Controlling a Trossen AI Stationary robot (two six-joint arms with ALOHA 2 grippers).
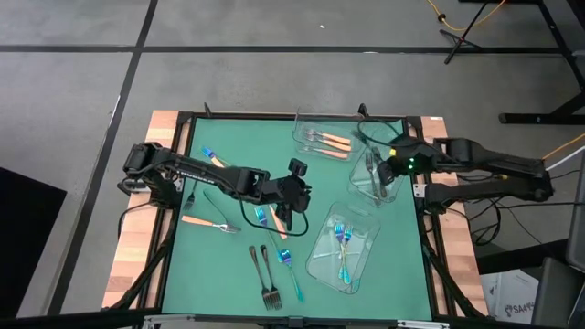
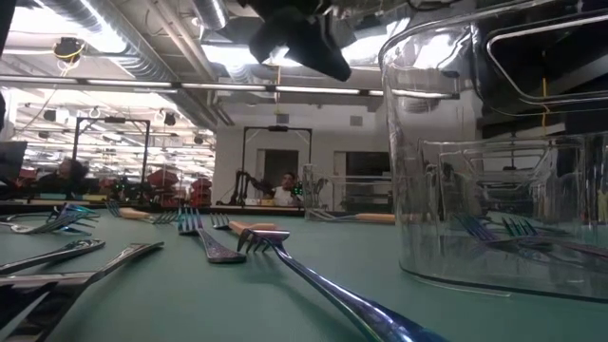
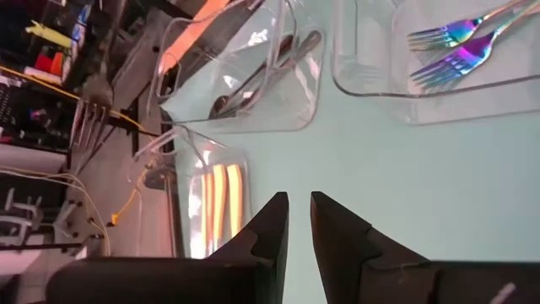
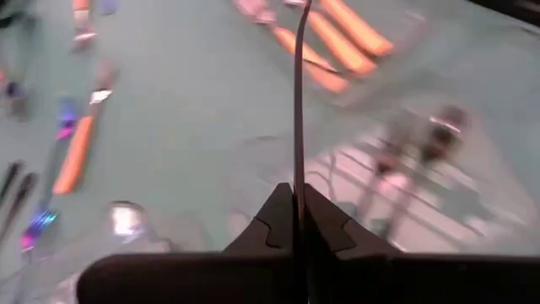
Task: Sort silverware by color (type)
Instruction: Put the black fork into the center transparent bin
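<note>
My right gripper (image 1: 377,174) hangs over the middle clear tray (image 1: 388,194), shut on a dark fork (image 4: 297,101). That tray holds other dark forks. Over the table's middle, my left gripper (image 3: 299,196) stands open by a narrow gap, with only bare mat showing between its fingers. A blue fork (image 1: 261,217) lies on the mat just beside it. The far tray (image 1: 306,130) holds orange-handled forks (image 1: 335,143), and the near tray (image 1: 320,265) holds blue forks (image 1: 343,239). Loose on the mat lie an orange-handled fork (image 1: 207,222), two dark forks (image 1: 266,274) and some blue forks (image 1: 291,270). My right gripper pinches the dark fork's handle (image 4: 297,173) between its two fingers. The fork shows edge-on and runs straight out ahead along the fingers. The fingers slant down toward the tray. The fork's head (image 3: 91,110) is free and lifted clear above the tray.
Another orange-handled fork (image 1: 213,157) and a dark fork (image 1: 196,194) lie at the mat's far left. A black frame rail (image 1: 430,238) and wooden table border (image 1: 128,256) edge the green mat. Free mat shows between the trays and the loose forks.
</note>
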